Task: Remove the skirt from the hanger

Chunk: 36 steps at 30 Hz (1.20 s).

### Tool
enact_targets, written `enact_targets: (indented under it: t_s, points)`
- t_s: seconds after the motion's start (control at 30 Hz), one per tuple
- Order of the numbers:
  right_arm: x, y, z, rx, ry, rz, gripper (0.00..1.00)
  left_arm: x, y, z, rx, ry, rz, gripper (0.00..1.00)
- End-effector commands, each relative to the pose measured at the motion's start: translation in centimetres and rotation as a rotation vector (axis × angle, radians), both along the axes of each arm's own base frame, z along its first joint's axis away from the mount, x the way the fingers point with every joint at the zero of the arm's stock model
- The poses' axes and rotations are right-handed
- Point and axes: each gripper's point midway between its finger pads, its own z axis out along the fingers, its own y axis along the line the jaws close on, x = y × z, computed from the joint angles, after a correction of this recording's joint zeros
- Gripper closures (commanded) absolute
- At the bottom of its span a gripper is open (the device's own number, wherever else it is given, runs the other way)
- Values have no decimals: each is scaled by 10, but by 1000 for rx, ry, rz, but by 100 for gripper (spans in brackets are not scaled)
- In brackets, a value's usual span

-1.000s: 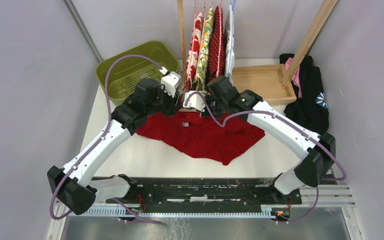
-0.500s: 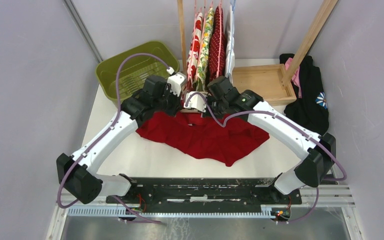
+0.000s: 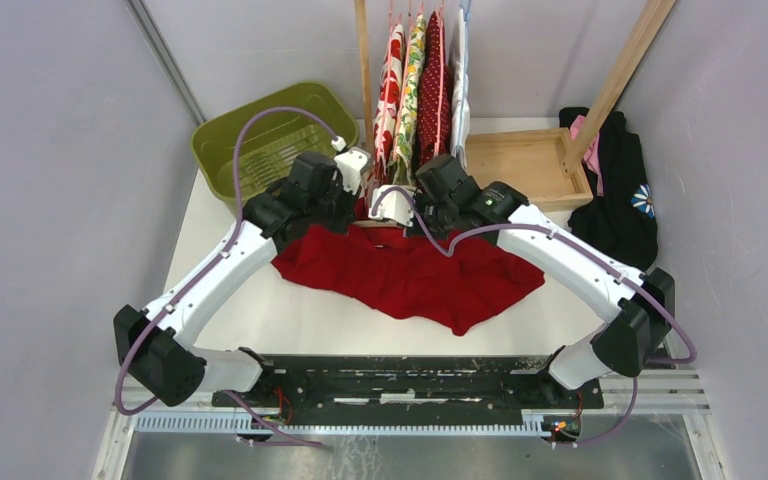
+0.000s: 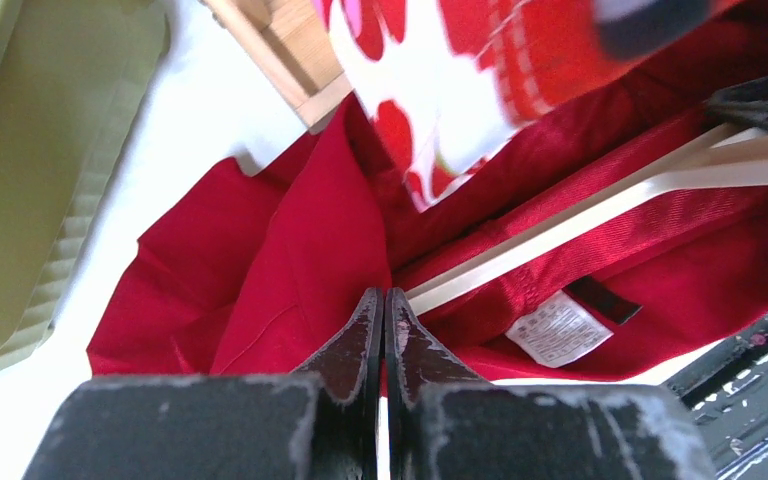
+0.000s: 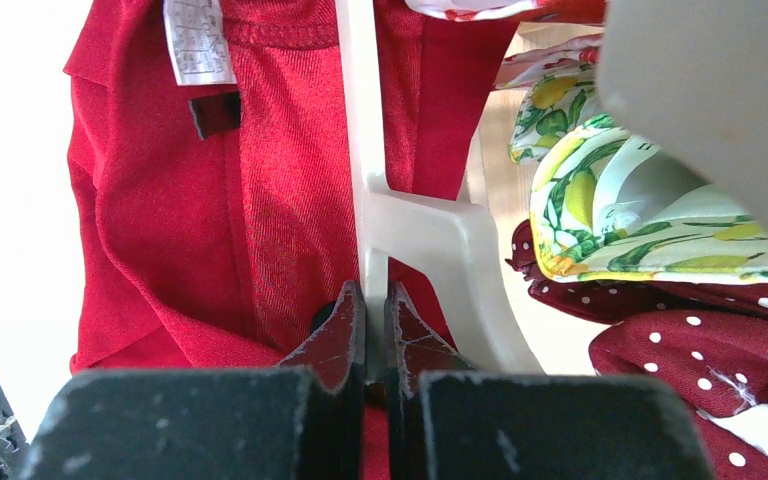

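The red skirt [image 3: 410, 280] lies spread on the white table, its waistband still round the white plastic hanger [image 4: 580, 210]. My left gripper [image 3: 355, 205] sits at the skirt's back left corner. In the left wrist view the left gripper [image 4: 382, 295] is shut, its tips meeting on a fold of the skirt [image 4: 300, 260] beside the hanger's end. My right gripper [image 3: 408, 214] is at the waistband's middle. In the right wrist view the right gripper [image 5: 373, 290] is shut on the hanger [image 5: 370, 150], on its straight bar just below the branch.
A green basket [image 3: 260, 140] stands at the back left. Patterned cloths [image 3: 420, 90] hang from a wooden rack just behind both grippers, over its wooden base [image 3: 520, 165]. A black garment [image 3: 620, 190] lies at the back right. The skirt's white care label [image 4: 558, 328] shows inside the waistband.
My left arm has dropped slightly at the hanger's left end, and its jaws have gone from open to shut. The skirt's right side has spread slightly rightward. The right gripper has held still.
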Motion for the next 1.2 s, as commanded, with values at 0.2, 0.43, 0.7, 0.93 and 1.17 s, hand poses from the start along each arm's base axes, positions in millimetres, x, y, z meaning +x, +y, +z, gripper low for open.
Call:
enact_targets:
  t_s: [0.2,0.43,0.7,0.93,1.17]
  points:
    - [19,-10,42,50,-172,-65,99,0,63,-34,244,9,117,97]
    - [25,-21,44,37,-195,-100,99,4,92,-41,235,28,184,97]
    - [18,-32,51,27,-206,-96,99,20,119,-82,225,64,293,97]
    - [1,-46,46,-6,-172,-70,99,63,146,-53,235,-32,381,97]
    - [-7,-52,35,-23,-149,-71,99,96,133,23,125,-171,383,97]
